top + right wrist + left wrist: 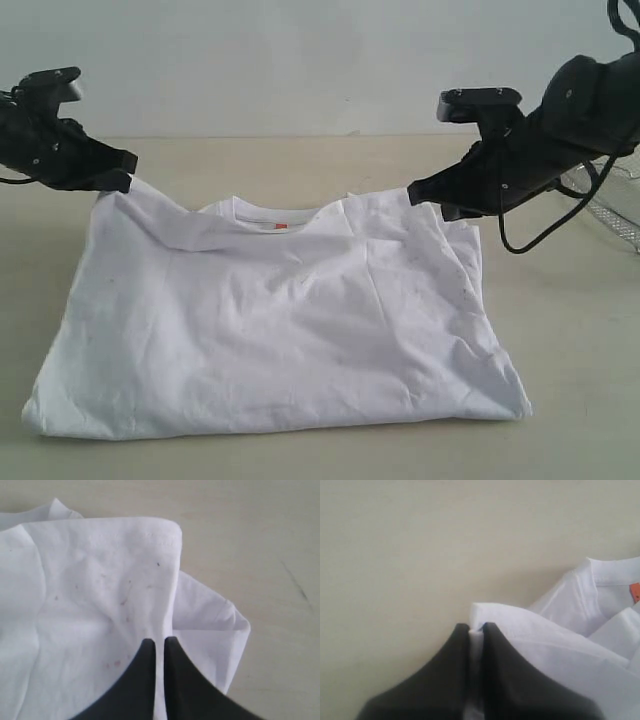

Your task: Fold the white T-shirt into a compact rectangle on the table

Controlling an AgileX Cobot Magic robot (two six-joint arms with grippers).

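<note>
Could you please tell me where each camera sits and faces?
Exterior view: off the arms, hem side, facing the white T-shirt on the table; left hand and right hand show.
Left wrist view: on the left arm, looking past its shut hand at pinched shirt.
Right wrist view: same, on the right arm.
Shared: exterior and left wrist show the orange neck tag.

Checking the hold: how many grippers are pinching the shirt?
2: left gripper at the far left corner of the white T-shirt, right gripper at its far right corner.
</note>
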